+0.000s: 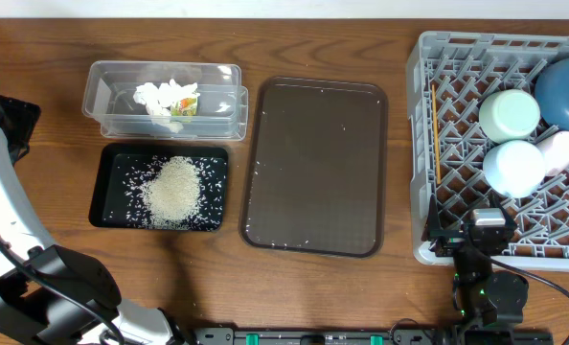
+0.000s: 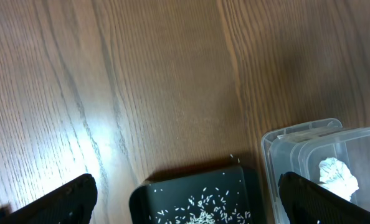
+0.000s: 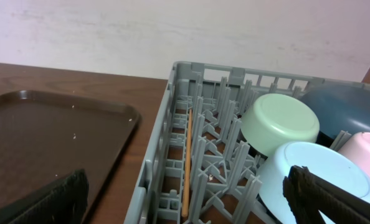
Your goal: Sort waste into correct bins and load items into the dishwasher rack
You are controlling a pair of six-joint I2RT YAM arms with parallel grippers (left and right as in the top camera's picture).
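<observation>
Right gripper (image 3: pixel 184 194) gapes wide at square grey plastic lattice rack (image 3: pixel 154 168).

**Overhead:** fixed view from high above, looking straight down on the table (image 1: pixel 313 38) and taking in the whole layout.

**Left wrist:** close, steep view onto the wood. It shares corners of the black tray (image 2: pixel 191 193) and the clear tub (image 2: pixel 309 143) with the overhead view.

**Right wrist:** low, near, oblique view toward the wall (image 3: pixel 172 31). It shares the grey rack (image 3: pixel 152 171) and the brown serving tray (image 3: pixel 48 137) with the overhead view.
</observation>
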